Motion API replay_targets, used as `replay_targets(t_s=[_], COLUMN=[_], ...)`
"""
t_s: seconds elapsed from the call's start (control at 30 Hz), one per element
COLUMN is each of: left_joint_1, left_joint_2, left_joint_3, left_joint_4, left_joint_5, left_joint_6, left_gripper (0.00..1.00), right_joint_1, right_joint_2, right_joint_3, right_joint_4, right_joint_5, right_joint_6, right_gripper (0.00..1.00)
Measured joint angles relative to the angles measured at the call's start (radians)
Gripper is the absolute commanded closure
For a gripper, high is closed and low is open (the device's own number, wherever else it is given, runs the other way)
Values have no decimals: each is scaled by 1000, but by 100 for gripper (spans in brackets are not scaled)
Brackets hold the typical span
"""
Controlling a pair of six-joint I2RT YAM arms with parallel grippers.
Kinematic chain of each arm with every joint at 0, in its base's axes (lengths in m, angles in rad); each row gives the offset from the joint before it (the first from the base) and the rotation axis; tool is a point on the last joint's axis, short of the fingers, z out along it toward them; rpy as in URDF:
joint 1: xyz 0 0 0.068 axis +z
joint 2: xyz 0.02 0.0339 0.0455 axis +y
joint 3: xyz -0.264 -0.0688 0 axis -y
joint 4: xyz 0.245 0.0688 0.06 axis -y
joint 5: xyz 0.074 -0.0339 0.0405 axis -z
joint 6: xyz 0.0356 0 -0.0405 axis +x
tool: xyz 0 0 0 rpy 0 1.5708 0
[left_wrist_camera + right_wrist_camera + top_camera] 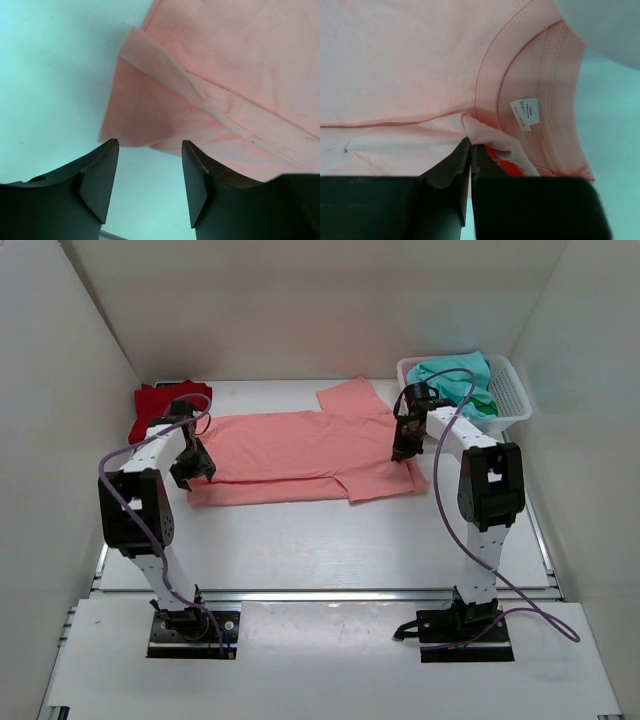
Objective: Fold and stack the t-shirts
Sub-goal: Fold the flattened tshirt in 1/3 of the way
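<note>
Your pink shirt (290, 450) is mostly a salmon tone, with a bright red patch under the fold and a white label (524, 114) inside the collar just beyond the right tool (471, 145). Both that and the left tool (150, 145) are black. Behind the left tool you see a deep red shirt (160, 405); behind the right tool, a teal shirt (455, 378) in a white lattice basket (515, 400). The counter (320, 540) is white, the cables (115, 455) purple.

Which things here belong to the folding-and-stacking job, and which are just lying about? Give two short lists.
Belong to the job:
salmon-pink t-shirt, spread mid-table
deep red t-shirt, far left
teal-green t-shirt, in the basket
right gripper, pinching a fold of the pink shirt
left gripper, open at its edge

Just lying about:
white basket
</note>
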Motion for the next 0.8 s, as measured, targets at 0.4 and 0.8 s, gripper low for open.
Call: replay_targets(t_s=[0.4,0.8], left_joint_1=[-5,-29], left_joint_2=[-115,-21], left_joint_3=[-108,-180], left_joint_4=[12,66], left_joint_5=[-66,-96], left_joint_6=[-12,-63], left_gripper=[35,100], right_joint_1=[1,0], right_joint_2=[-14,-47], right_joint_3=[-50,-82], right_joint_4=[13,27], right_joint_5=[1,1], right_joint_6=[0,-4], right_gripper=[100,100])
